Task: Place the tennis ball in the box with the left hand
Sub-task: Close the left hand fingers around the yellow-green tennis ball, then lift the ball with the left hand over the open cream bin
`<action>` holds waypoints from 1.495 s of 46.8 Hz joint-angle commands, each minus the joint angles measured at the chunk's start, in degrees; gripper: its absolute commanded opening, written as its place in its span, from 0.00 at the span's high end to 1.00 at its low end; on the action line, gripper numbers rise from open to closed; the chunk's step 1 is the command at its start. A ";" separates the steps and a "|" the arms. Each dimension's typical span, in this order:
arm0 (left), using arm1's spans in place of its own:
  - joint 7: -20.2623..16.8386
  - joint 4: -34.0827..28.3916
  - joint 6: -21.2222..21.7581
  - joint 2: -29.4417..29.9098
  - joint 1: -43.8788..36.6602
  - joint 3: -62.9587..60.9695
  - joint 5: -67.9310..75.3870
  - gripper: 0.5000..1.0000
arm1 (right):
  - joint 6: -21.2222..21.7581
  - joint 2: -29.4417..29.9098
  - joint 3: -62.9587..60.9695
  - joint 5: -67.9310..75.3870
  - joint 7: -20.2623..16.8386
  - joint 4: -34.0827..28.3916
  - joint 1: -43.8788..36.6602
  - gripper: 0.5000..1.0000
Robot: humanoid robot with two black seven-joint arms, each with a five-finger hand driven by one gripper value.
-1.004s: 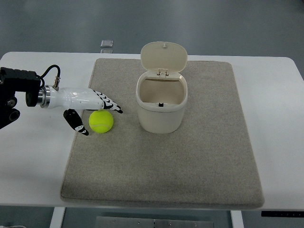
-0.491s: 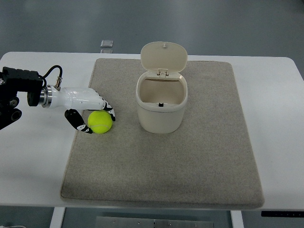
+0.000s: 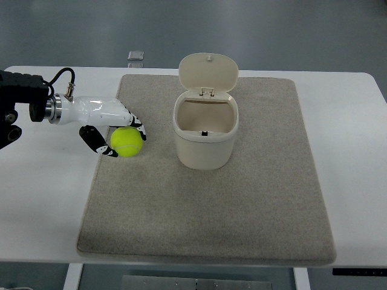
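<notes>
So far only the grasp looks done: the left hand (image 3: 115, 130) has its fingers (image 3: 136, 124) curled over the ball (image 3: 126, 141) w/ the thumb under it, at the mat's (image 3: 211, 205) left edge, well apart from the box (image 3: 205, 136). Whether the ball is clear of the mat can't be told. The box stands lid-open, empty as far as visible. Left to do, probably: carry over, release inside. Right hand not visible.

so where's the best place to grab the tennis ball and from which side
Around its middle, from the left: the tennis ball is round with no handle, so fingers must wrap opposite sides. The left hand already cups it that way, and the open bin stands to the ball's right.
</notes>
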State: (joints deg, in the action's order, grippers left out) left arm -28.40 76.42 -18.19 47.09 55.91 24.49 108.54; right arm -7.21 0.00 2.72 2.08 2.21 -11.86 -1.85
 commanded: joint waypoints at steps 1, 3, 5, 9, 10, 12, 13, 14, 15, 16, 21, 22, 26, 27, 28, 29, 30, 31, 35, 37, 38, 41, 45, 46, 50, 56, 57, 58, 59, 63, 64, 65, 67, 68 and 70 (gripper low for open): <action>-0.69 2.68 0.08 2.48 1.92 0.12 0.00 1.00 | 0.00 0.00 0.00 0.03 -0.01 0.00 0.00 0.20; -0.95 4.00 0.35 3.62 2.71 0.12 0.00 1.00 | 0.00 0.00 0.00 0.03 -0.01 0.00 0.00 0.20; -1.04 5.31 0.96 4.67 3.42 0.21 0.00 1.00 | 0.00 0.00 0.00 0.03 -0.01 0.00 0.00 0.20; -1.30 7.78 3.77 6.35 4.47 0.21 0.00 1.00 | 0.00 0.00 0.00 0.03 -0.01 0.00 0.00 0.20; -1.39 8.30 4.56 6.61 4.65 0.21 0.00 1.00 | 0.00 0.00 0.00 0.03 -0.01 0.00 0.00 0.20; -1.39 9.36 6.14 7.14 5.00 0.12 0.00 1.00 | 0.00 0.00 0.00 0.03 -0.01 0.00 0.00 0.20; -1.39 9.71 6.67 7.32 5.17 0.12 -0.08 1.00 | 0.00 0.00 0.00 0.03 -0.01 0.00 0.00 0.20; -1.39 10.15 7.11 7.40 5.35 0.12 0.00 1.00 | 0.00 0.00 0.00 0.03 -0.01 0.00 0.00 0.20; -1.39 10.68 7.46 7.49 5.61 0.12 0.00 1.00 | 0.00 0.00 0.00 -0.06 -0.01 0.00 0.00 0.20; -1.48 11.12 7.73 7.58 6.05 0.12 0.00 1.00 | 0.00 0.00 0.00 -0.06 -0.01 0.00 0.00 0.20; -1.48 13.23 7.82 7.58 7.81 0.03 0.00 1.00 | 0.00 0.00 0.00 0.03 -0.01 0.00 0.00 0.20; -1.48 13.75 7.73 7.58 8.16 0.12 0.00 1.00 | 0.00 0.00 0.00 0.03 -0.01 0.00 0.00 0.20; -1.48 15.07 7.73 7.14 9.92 0.03 0.00 1.00 | 0.00 0.00 0.00 0.03 -0.01 0.00 0.00 0.20; -1.39 15.16 7.73 6.88 10.36 -0.05 0.00 1.00 | 0.00 0.00 0.00 0.03 -0.01 0.00 0.00 0.20; -1.39 15.16 7.73 6.70 10.80 -0.05 0.00 1.00 | 0.00 0.00 0.00 0.03 -0.01 0.00 0.00 0.20; -1.39 15.16 7.73 6.35 11.32 -0.23 0.00 1.00 | 0.00 0.00 0.00 0.03 -0.01 0.00 0.00 0.20; -1.39 15.16 7.73 5.83 11.85 -0.40 0.09 1.00 | 0.00 0.00 0.00 0.03 -0.01 0.00 0.00 0.20; -1.39 15.08 7.73 5.04 12.29 -0.49 0.09 1.00 | 0.00 0.00 0.00 0.03 -0.01 0.00 0.00 0.20; -1.30 14.73 7.73 2.40 13.70 -0.76 1.58 1.00 | 0.00 0.00 0.00 0.03 -0.01 0.00 0.00 0.20; -1.30 14.73 7.73 1.78 14.23 -1.19 2.63 1.00 | 0.00 0.00 0.00 0.03 -0.01 0.00 0.00 0.20; -1.22 14.64 7.73 1.43 14.75 -1.46 3.07 1.00 | 0.00 0.00 0.00 0.03 -0.01 0.00 0.00 0.20; -0.95 14.29 7.73 -0.32 16.25 -3.04 4.22 1.00 | 0.00 0.00 0.00 -0.06 -0.01 -0.09 0.00 0.20; -0.78 12.27 7.73 -3.14 18.62 -5.59 4.83 1.00 | 0.00 0.00 0.00 0.03 -0.01 0.00 0.00 0.20; -0.78 11.66 7.73 -3.75 19.15 -6.20 5.01 1.00 | 0.00 0.00 0.00 -0.06 -0.01 0.00 0.00 0.20; -0.69 9.28 7.73 -5.86 20.29 -7.35 5.98 1.00 | 0.00 0.00 0.00 0.03 -0.01 0.00 0.00 0.20; -0.60 6.91 7.73 -8.76 20.38 -7.44 6.42 1.00 | 0.00 0.00 0.00 0.03 -0.01 0.00 0.00 0.20; -0.60 6.64 7.73 -9.12 20.38 -7.44 6.42 1.00 | 0.00 0.00 0.00 0.03 -0.01 0.00 0.00 0.20; -0.60 6.38 7.73 -9.38 20.38 -7.44 6.51 1.00 | 0.00 0.00 0.00 0.03 -0.01 0.00 0.00 0.20; -0.60 6.11 7.73 -9.73 20.38 -7.44 6.51 1.00 | 0.00 0.00 0.00 0.03 -0.01 0.00 0.00 0.20; -0.60 5.06 7.73 -10.70 20.21 -7.44 6.94 1.00 | 0.00 0.00 0.00 -0.06 -0.01 0.00 0.00 0.20; -0.60 4.71 7.73 -10.96 20.12 -7.52 6.95 1.00 | 0.00 0.00 0.00 -0.06 -0.01 0.00 0.00 0.20; -0.60 4.44 7.73 -11.23 20.12 -7.44 6.95 1.00 | 0.00 0.00 0.00 0.03 -0.01 0.00 0.00 0.20; -0.60 3.92 7.73 -11.84 20.03 -7.44 6.95 1.00 | 0.00 0.00 0.00 0.03 -0.01 0.00 0.00 0.20; -0.60 3.65 7.73 -12.02 19.94 -7.44 6.95 1.00 | 0.00 0.00 0.00 0.03 -0.01 0.00 0.00 0.20; -0.60 3.39 7.73 -12.19 19.77 -7.44 6.86 1.00 | 0.00 0.00 0.00 0.03 -0.01 0.00 0.00 0.20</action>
State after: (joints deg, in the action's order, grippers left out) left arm -29.00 80.36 -10.45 35.30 75.93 17.02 115.49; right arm -7.21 0.00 2.72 2.09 2.20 -11.86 -1.85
